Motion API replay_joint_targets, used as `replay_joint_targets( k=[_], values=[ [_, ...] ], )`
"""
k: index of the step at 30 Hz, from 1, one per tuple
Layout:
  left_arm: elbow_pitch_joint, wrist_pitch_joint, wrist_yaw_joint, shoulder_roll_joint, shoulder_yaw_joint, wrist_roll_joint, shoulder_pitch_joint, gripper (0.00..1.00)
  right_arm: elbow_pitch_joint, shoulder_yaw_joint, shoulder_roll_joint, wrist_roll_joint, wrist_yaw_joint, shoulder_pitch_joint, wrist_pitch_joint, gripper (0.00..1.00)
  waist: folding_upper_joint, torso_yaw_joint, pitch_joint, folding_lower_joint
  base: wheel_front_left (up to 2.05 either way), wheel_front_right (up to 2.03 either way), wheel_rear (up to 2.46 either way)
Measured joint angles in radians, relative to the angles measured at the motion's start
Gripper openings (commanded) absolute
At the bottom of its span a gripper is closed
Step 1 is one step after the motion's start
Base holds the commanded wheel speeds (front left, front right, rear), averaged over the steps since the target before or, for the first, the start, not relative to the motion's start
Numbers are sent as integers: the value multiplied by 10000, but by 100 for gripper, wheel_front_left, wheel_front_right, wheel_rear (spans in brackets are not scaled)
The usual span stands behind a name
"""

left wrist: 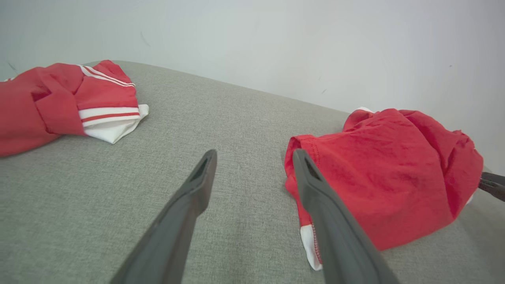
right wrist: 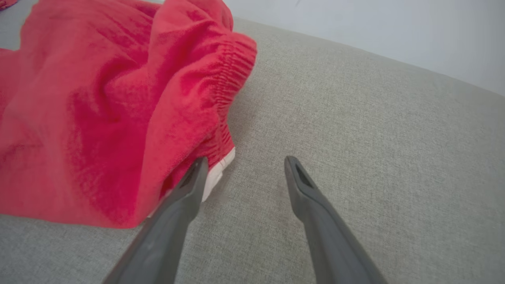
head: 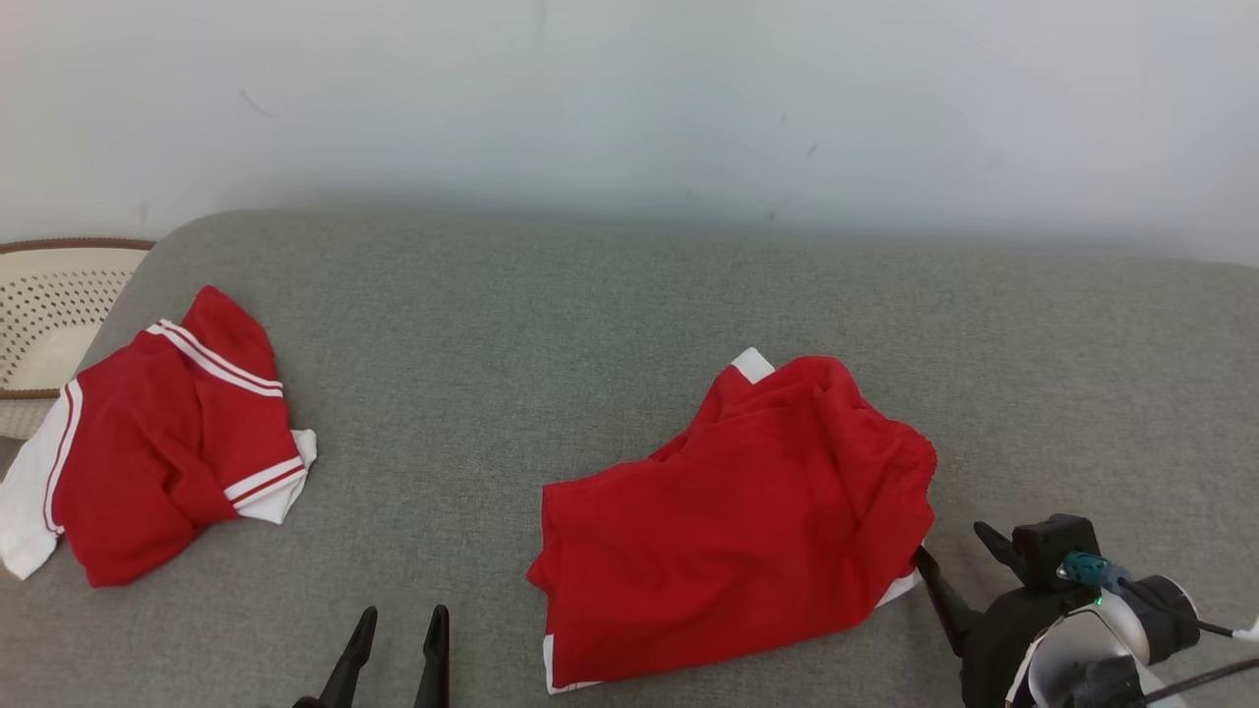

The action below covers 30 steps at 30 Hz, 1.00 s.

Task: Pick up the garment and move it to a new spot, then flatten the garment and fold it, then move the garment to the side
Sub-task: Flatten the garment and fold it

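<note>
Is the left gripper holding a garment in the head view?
No: the left gripper stands open over the grey cushion, apart from the middle garment.

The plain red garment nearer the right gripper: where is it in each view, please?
Head view: red garment, lower centre-right.
Left wrist view: right half.
Right wrist view: left half, reaching the top edge.
Shared landmark: the grey cushion beneath it.

The red garment (head: 748, 521) is thin, matt cloth — lightly crinkled. The grey cushion (head: 492, 324) is coarse woven fabric; the wall (head: 629, 98) looks smooth and matt.
</note>
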Motion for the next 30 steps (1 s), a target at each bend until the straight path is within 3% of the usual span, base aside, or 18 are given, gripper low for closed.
replay_joint_targets(
  k=[15,18,19,20,25,30],
  values=[
    [2,0,-2,-2,-144,-25,-132,100,2380,2213,0,1645,0,-1801,-276,100,0,469,187,1,0,0,0],
    [6,0,-2,0,-174,-42,-161,100,2815,2558,-4,1994,0,-2003,-318,46,0,584,215,0,0,0,0],
    [6,0,-2,0,-169,-42,-164,100,2918,2656,-12,2080,-2,-2067,-378,15,0,617,230,0,0,0,0],
    [10,0,-2,0,-148,-44,-164,100,3110,2846,-27,2247,-2,-2221,-512,0,0,666,264,0,0,0,0],
    [6,0,56,0,-140,-46,-161,100,3521,2922,-94,2479,0,-2481,-1191,0,0,676,293,1,0,0,0],
    [19,0,88,0,-155,-90,-99,100,3741,2280,-209,2700,0,-2204,-1958,0,0,578,129,0,0,0,0]
  ],
)
